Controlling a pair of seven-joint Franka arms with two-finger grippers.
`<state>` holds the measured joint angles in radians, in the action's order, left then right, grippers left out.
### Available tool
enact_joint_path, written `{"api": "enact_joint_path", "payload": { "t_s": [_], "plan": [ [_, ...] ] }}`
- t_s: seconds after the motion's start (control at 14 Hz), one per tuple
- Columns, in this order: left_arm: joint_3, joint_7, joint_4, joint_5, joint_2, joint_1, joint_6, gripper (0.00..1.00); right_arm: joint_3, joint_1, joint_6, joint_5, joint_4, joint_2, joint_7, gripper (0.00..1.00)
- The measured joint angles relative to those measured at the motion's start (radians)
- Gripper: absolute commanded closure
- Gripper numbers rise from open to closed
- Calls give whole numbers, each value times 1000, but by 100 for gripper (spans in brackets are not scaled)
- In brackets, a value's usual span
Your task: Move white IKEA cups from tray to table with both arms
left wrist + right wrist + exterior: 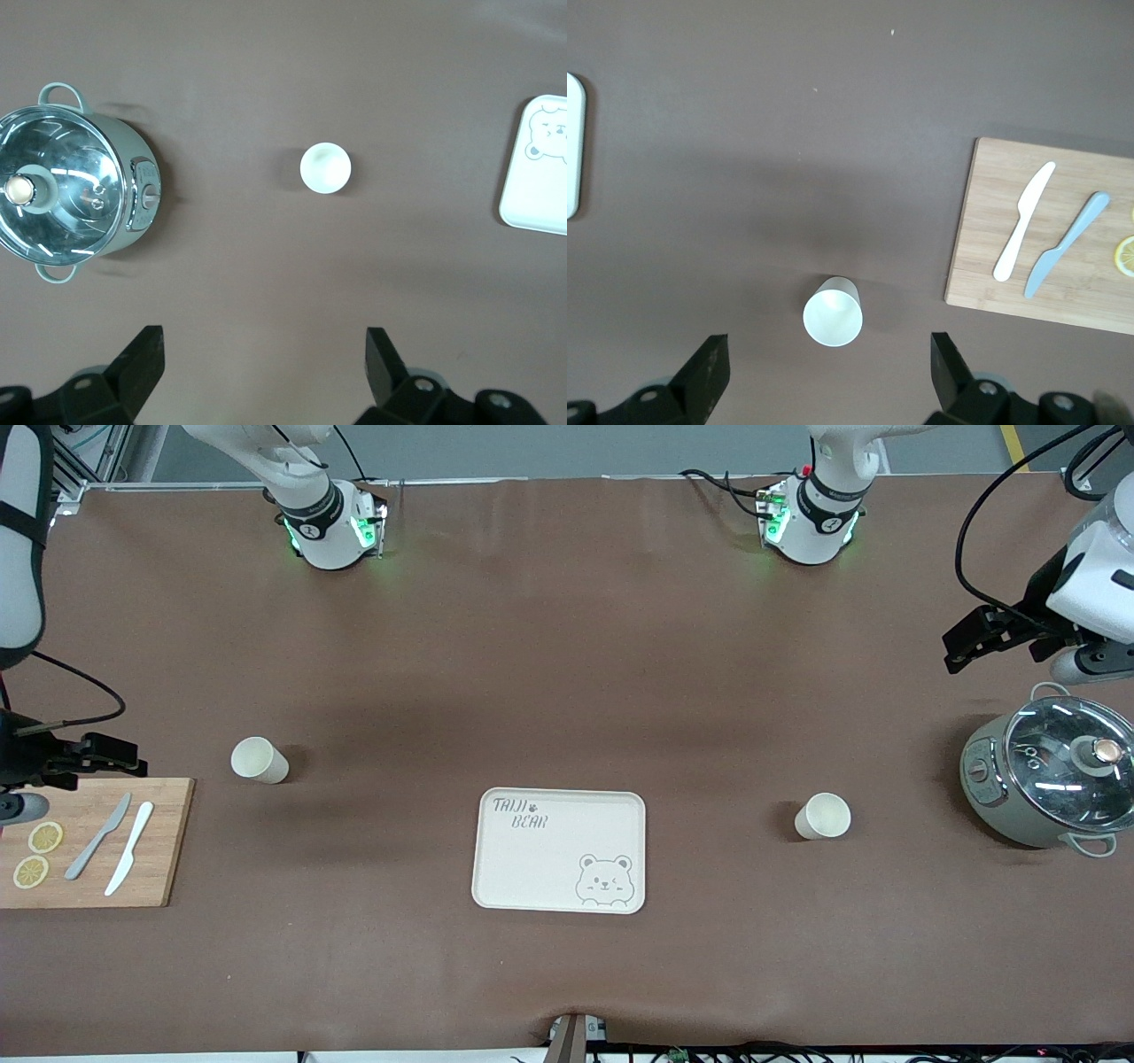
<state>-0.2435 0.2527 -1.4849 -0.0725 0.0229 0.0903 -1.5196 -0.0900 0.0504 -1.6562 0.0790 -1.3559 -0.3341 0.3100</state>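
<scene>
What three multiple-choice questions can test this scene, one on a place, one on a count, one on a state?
1. Where does the bear tray lie?
A. Between the two white cups
B. On the cutting board
C. Under the pot

2. How many knives lie on the cutting board?
A. One
B. Two
C. Four

3. What is the state of the left gripper and the right gripper?
A. Both open, holding nothing
B. Each shut on a cup
C. One holds the tray

Answers:
1. A: one white cup stands toward the right arm's end, the other white cup toward the left arm's end, and the tray is between them.
2. B: a grey knife and a white knife lie side by side.
3. A: the wrist views show the fingers wide apart with both cups standing free on the table.
</scene>
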Motion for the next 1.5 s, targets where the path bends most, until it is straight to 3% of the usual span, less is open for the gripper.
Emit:
{"api": "enact_joint_path", "payload": {
  "t_s": [0.14,0.29,0.57,0.93,1.5],
  "plan": [
    [85,0,-33,17,-29,-76,-1,0,1,-1,65,0,18,42,0,0],
    [122,-3,-72,31,-63,-93,-11,0,0,-1,134,-2,24,106,0,0],
    [128,-10,-110,31,-98,-92,-24,0,1,-1,211,-25,10,224,0,0],
    [129,-39,-120,31,-96,-91,-29,0,1,0,215,-31,-127,374,0,0],
    [136,-81,-124,31,-91,-85,-32,0,43,-25,213,-39,-198,399,-233,0]
  ]
}}
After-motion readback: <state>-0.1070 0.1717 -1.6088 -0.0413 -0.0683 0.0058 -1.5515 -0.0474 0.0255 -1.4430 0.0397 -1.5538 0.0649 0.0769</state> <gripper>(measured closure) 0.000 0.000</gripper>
